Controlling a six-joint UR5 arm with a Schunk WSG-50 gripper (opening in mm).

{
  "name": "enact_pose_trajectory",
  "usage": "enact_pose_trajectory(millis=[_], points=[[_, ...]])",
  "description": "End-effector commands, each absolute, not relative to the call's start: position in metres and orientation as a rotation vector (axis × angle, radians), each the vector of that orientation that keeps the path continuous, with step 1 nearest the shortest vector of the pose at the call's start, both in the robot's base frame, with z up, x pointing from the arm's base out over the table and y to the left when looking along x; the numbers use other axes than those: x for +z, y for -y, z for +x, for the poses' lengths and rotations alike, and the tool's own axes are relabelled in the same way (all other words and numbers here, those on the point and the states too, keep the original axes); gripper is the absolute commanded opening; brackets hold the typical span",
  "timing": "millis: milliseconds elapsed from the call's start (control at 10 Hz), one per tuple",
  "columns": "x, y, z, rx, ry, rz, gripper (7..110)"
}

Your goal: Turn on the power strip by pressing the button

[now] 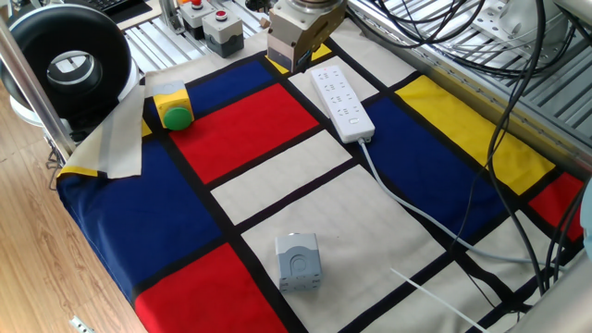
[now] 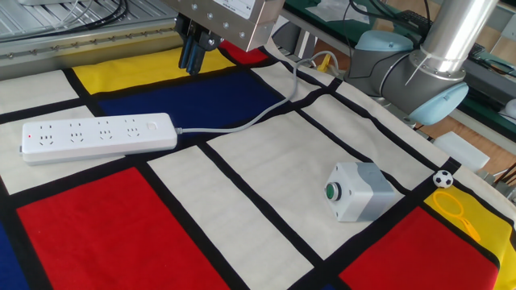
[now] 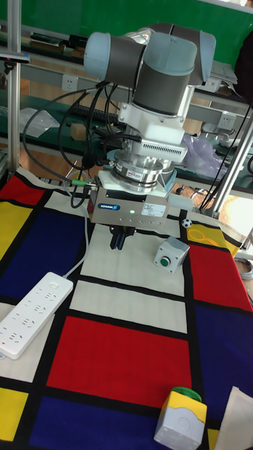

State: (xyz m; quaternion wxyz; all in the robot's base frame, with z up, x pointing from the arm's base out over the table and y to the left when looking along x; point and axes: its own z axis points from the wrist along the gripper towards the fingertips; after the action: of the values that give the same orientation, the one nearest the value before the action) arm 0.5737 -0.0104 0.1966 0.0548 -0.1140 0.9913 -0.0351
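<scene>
The white power strip lies flat on the chequered cloth, and its white cable runs off toward the arm's base. The button is a small pale switch at the strip's cable end. The strip and its button also show in one fixed view, and the strip sits at the lower left of the tall view. My gripper hangs in the air above the cloth, beyond the strip's cable end and apart from it. Its dark fingers point down, shut together and holding nothing.
A grey box with a green button stands right of the strip. A yellow box with a green dome sits near the cloth's folded corner. Grey boxes with red buttons and a black round device stand past the cloth's edge. Black cables hang at the right.
</scene>
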Motion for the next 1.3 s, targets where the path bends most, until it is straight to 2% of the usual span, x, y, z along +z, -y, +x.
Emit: enact_pose_trajectory(millis=[0,1200], points=[[0.1970,0.0071,0.5742,-0.084,-3.008,-0.340,7],[0.1962,0.0087,0.5739,-0.096,-3.008,-0.357,7]])
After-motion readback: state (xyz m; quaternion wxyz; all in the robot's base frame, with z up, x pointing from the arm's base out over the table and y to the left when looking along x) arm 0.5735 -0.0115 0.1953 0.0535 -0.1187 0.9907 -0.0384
